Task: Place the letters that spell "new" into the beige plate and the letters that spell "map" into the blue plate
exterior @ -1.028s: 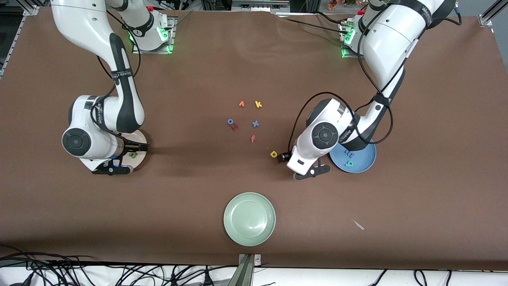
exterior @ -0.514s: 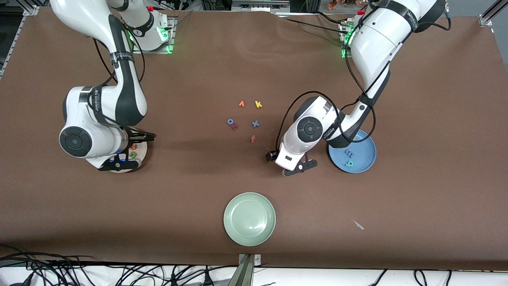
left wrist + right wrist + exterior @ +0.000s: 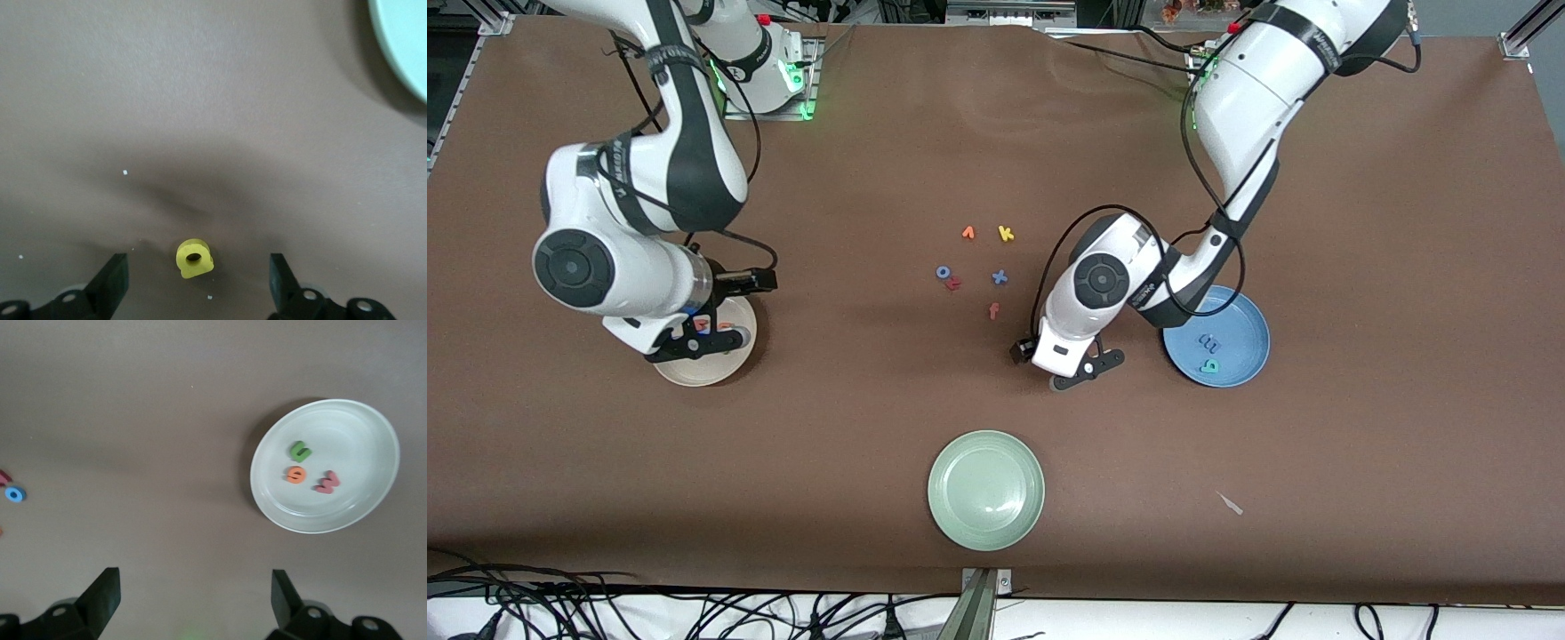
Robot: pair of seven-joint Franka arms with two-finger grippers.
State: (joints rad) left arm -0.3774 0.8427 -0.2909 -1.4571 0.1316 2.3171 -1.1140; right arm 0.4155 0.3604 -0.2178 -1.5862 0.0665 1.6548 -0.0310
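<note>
The yellow "a" (image 3: 194, 259) lies on the brown table between the open fingers of my left gripper (image 3: 198, 270), with a gap on each side. In the front view the left hand (image 3: 1063, 358) hides it, beside the blue plate (image 3: 1240, 324). That plate holds the light blue "m" (image 3: 1209, 340) and the teal "p" (image 3: 1209, 365). The beige plate (image 3: 353, 433) holds the green "n" (image 3: 300, 451), orange "e" (image 3: 296, 475) and pinkish "w" (image 3: 327, 481). My right gripper (image 3: 193, 580) hangs open and empty, high over the beige plate's (image 3: 703, 369) edge.
Loose letters lie mid-table: orange "v" (image 3: 967, 233), yellow "k" (image 3: 1006, 234), blue "o" (image 3: 943, 272), red "z" (image 3: 953, 284), a blue one (image 3: 1000, 277) and an orange one (image 3: 993, 310). A pale green plate (image 3: 986, 490) sits near the front edge.
My left hand has slid from beside the blue plate toward the right arm's end and now covers the yellow "a". My right hand has risen off the beige plate.
</note>
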